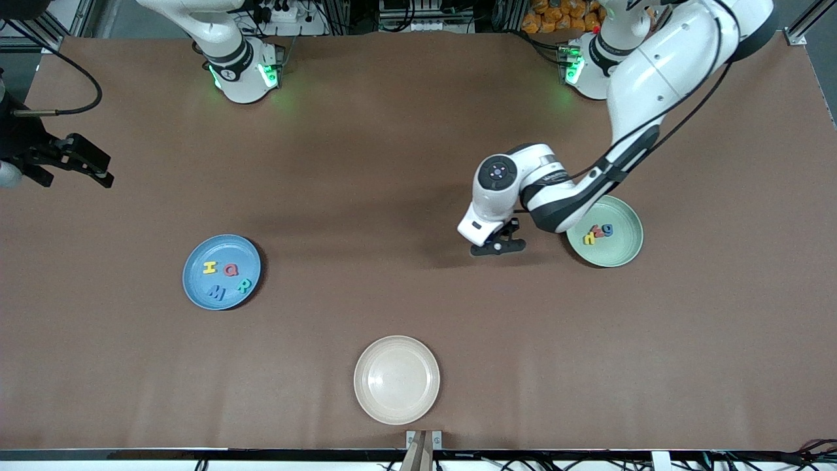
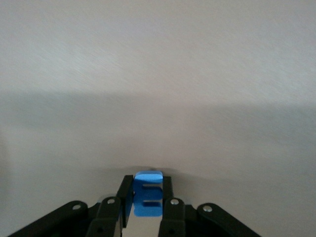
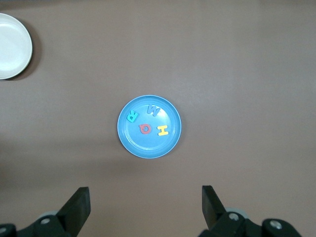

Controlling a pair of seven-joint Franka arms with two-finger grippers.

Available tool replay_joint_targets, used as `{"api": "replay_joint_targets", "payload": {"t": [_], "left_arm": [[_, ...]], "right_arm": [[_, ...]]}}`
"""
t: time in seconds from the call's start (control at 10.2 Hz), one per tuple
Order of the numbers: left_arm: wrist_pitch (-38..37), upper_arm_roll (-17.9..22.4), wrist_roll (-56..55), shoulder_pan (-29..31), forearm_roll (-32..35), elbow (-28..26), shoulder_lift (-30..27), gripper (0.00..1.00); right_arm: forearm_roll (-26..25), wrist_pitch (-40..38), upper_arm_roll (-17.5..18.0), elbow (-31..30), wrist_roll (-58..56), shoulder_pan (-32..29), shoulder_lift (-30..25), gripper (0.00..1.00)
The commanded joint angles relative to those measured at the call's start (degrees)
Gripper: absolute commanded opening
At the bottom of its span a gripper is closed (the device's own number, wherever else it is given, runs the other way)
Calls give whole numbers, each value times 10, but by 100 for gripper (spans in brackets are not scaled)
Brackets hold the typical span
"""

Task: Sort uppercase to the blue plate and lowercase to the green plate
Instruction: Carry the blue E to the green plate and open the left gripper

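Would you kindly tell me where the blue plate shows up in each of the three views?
Front view: the blue plate lies toward the right arm's end of the table, holding H, Q, M and R.
Left wrist view: not in it; only the left claw, shut on a blue letter.
Right wrist view: the plate sits mid-picture, past the open right claw.
Shared landmark: the cream plate, in the front and right wrist views.

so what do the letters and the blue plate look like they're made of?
Letters, e.g. the blue m pinched in the left gripper: thick slab with a flat face and matte, saturated colour, so probably foam. The H and Q look similarly made. Blue plate: even colour, moulded raised rim, a small spot of glare; likely plastic or a fibre composite, can't tell which.
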Motion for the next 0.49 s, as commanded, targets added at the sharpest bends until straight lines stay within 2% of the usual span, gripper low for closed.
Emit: {"api": "replay_joint_targets", "payload": {"t": [0.0, 0.2, 0.39], "left_arm": [[-78, -83, 101, 115, 5, -13, -12, 0], [-147, -130, 182, 192, 5, -21, -13, 0], [-176, -169, 248, 272, 6, -43, -13, 0]], "right_arm": [[9, -13, -8, 14, -7, 5, 9, 100], [9, -13, -7, 17, -7, 5, 11, 100], [9, -43, -7, 49, -6, 7, 18, 100]]}}
